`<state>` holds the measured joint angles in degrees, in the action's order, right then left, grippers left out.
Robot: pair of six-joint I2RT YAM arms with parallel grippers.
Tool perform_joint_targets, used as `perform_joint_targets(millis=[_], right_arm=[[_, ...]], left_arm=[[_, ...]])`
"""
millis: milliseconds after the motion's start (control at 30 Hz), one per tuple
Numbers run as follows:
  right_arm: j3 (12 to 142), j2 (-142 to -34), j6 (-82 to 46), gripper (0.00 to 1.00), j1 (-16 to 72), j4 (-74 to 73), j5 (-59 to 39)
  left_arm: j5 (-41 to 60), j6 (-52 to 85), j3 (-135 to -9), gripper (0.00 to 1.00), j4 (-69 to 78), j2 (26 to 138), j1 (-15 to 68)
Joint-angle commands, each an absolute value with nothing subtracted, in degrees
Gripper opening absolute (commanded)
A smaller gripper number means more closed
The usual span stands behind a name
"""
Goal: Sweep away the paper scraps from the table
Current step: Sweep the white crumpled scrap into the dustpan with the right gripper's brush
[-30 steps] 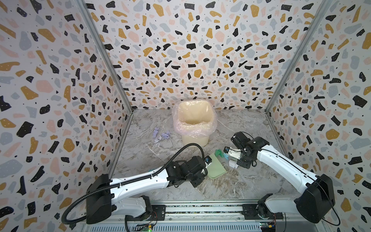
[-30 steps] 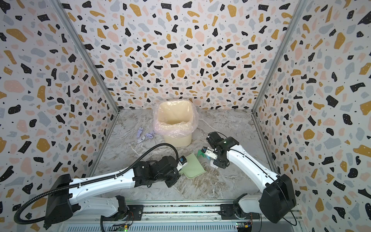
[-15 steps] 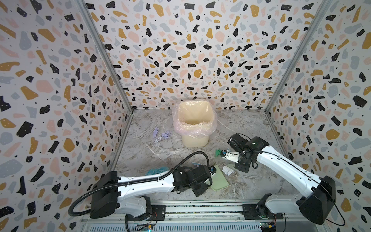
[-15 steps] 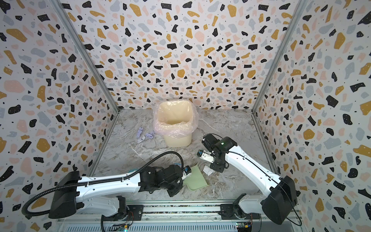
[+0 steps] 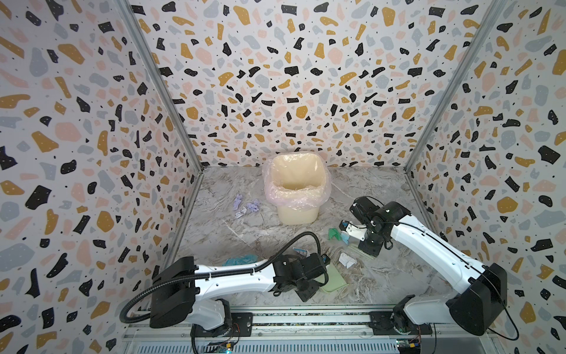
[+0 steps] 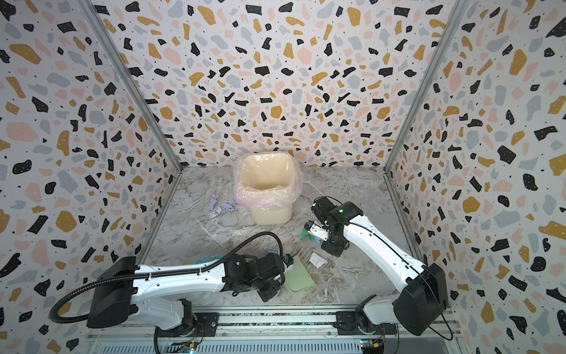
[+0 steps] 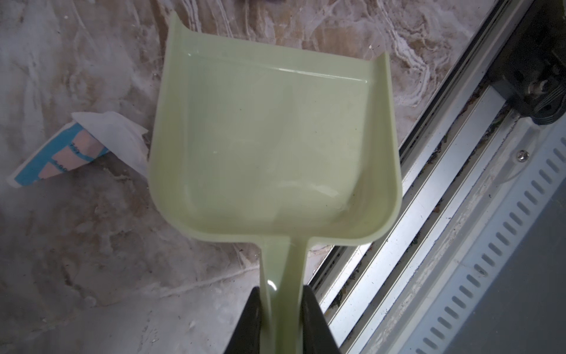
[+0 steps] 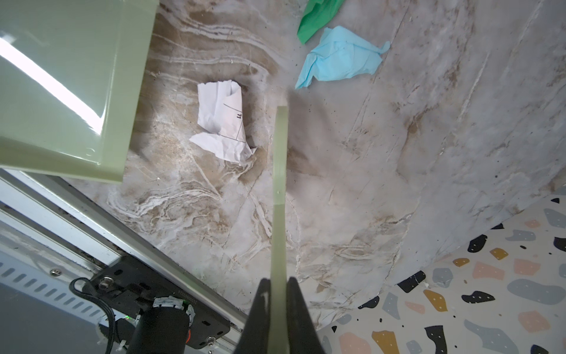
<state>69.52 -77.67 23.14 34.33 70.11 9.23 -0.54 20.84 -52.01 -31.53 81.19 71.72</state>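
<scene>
- Over the desk (image 7: 92, 245), my left gripper (image 7: 281, 303) clamps the dustpan (image 7: 269, 138) by its handle, set to catch
- My right gripper (image 8: 278, 294) pinches a green strip (image 8: 280, 153), probably the sweeper, beside the white scrap (image 8: 223, 122)

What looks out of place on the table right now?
Paper scraps lie loose on the table: lavender ones beside the bin, green and blue near the right hand, a white one by the empty dustpan.
</scene>
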Motion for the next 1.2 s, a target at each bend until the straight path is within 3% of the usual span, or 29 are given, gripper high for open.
perform_joint_targets(millis=[0, 733, 1167], right_arm=[[71.44, -78.43, 21.96, 0.00, 34.16, 71.53, 8.02], [72.87, -81.01, 19.79, 0.00, 35.05, 72.48, 6.08], [75.73, -82.23, 16.74, 0.00, 37.46, 74.53, 0.04]], left_arm=[[-1.30, 21.71, -54.38, 0.00, -31.15, 82.36, 71.89], [-4.48, 22.34, -55.54, 0.00, -28.39, 87.36, 71.89], [-4.02, 22.37, -54.50, 0.00, -26.59, 88.77, 71.89]])
